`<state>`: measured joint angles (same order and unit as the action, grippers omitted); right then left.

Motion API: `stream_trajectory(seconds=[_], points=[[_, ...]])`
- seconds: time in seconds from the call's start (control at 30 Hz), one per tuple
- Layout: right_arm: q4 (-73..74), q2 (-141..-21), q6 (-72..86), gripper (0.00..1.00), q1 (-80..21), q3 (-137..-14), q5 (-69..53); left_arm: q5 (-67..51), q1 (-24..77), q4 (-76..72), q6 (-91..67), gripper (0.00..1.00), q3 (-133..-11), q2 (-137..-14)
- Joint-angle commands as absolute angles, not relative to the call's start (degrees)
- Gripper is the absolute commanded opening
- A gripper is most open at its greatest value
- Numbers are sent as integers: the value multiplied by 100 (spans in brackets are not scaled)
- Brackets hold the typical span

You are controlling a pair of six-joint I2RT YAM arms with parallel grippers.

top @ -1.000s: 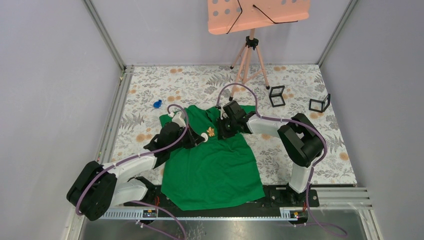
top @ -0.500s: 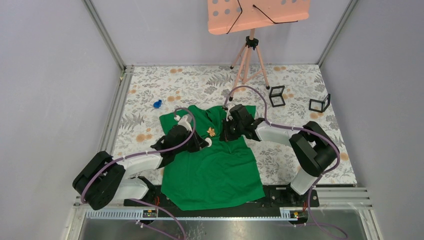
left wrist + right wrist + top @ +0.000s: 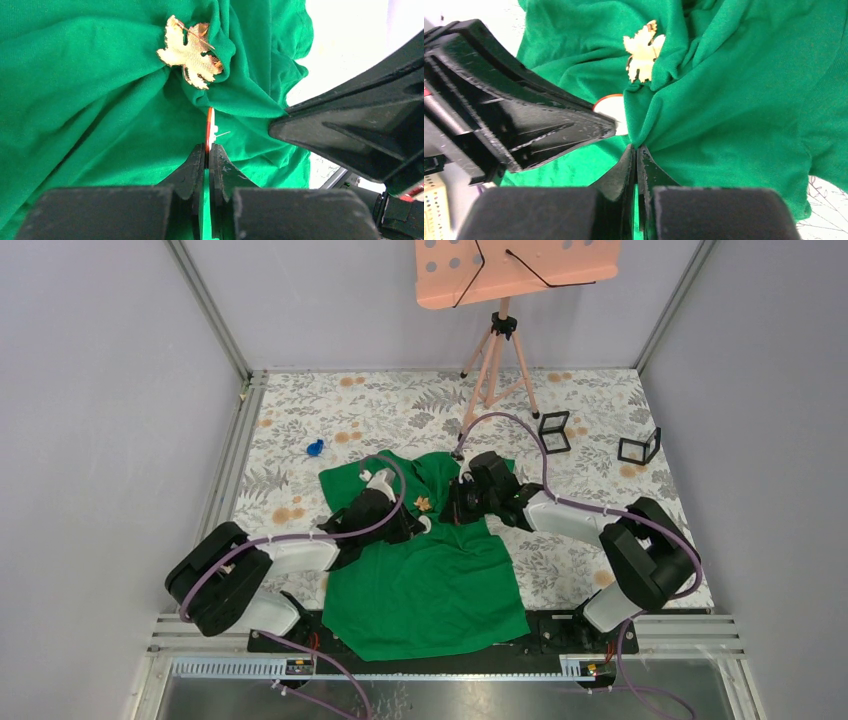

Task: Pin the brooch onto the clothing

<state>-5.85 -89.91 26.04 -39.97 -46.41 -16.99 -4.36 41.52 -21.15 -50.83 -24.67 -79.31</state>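
Note:
The green T-shirt [image 3: 430, 580] lies on the floral table, bunched up near its collar. A gold leaf brooch [image 3: 422, 504] sits on the bunched fabric; it also shows in the left wrist view [image 3: 190, 52] and the right wrist view [image 3: 642, 52]. My left gripper [image 3: 209, 150] is shut on a thin white disc with a red rim [image 3: 210, 127], just below the brooch; the disc also shows in the right wrist view [image 3: 613, 107]. My right gripper [image 3: 636, 149] is shut on a raised fold of the shirt [image 3: 734, 75] right beside the brooch. The two grippers [image 3: 412, 523] [image 3: 453, 510] nearly touch.
A pink music stand on a tripod [image 3: 497, 340] stands at the back. Two small black frames [image 3: 553, 432] [image 3: 640, 448] sit at the back right. A small blue object [image 3: 316, 448] lies left of the shirt. Grey walls enclose the table.
Both arms have shifted to the right over the shirt, the left gripper lower and the right one higher. The right gripper has moved slightly right and nearer. The brooch has stayed in about the same place.

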Motion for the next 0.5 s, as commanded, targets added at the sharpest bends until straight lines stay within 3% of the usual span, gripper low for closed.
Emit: stream_trajectory(seconds=[0.0, 0.47], points=[[-947, -8706, 2713, 0, -4058, -4553, -2028, -241, 4217, -2435, -5109, 0, -2812, -8067], [-1013, -8648, 2651, 0, -4112, -4432, -2337, -176, 4235, -2450, -5166, 0, -2882, -8226]])
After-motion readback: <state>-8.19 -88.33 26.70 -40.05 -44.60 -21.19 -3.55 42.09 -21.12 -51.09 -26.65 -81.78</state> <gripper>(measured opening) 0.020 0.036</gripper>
